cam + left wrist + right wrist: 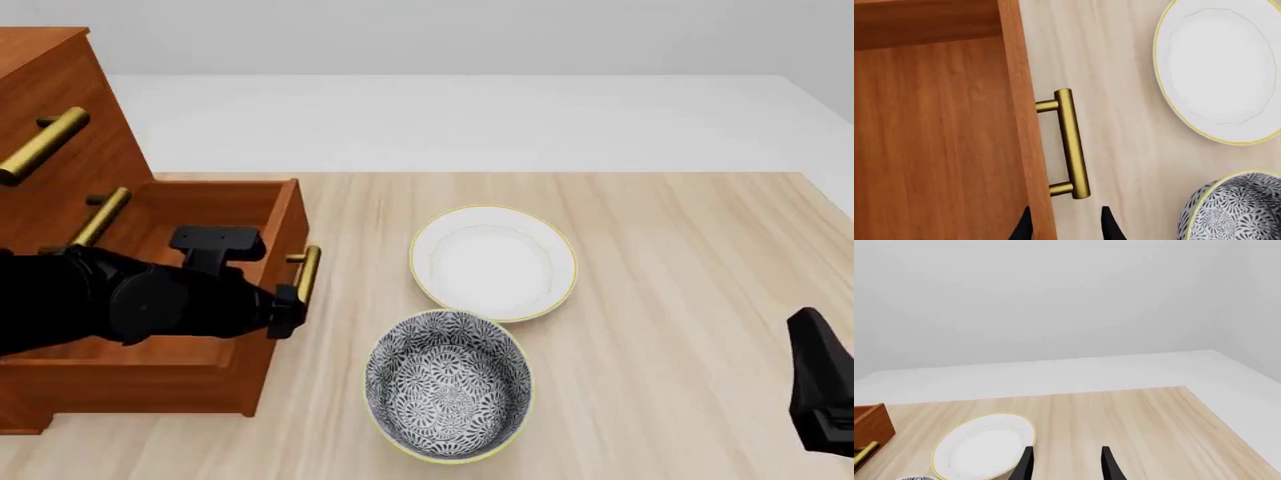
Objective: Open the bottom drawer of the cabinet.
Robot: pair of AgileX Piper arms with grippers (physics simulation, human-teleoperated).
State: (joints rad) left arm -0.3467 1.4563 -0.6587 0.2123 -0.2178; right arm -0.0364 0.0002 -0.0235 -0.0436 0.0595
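One drawer, the bottom drawer [200, 290], is sitting pulled well out of the cabinet [60, 130], so I am judging the task nearly complete, while my left gripper [1064, 225] is hovering spread and empty just behind its handle [1071, 142].

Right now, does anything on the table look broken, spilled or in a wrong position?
Nothing stands out. The bottom drawer is pulled out of the cabinet, as intended. The white plate and patterned bowl sit upright and look intact.
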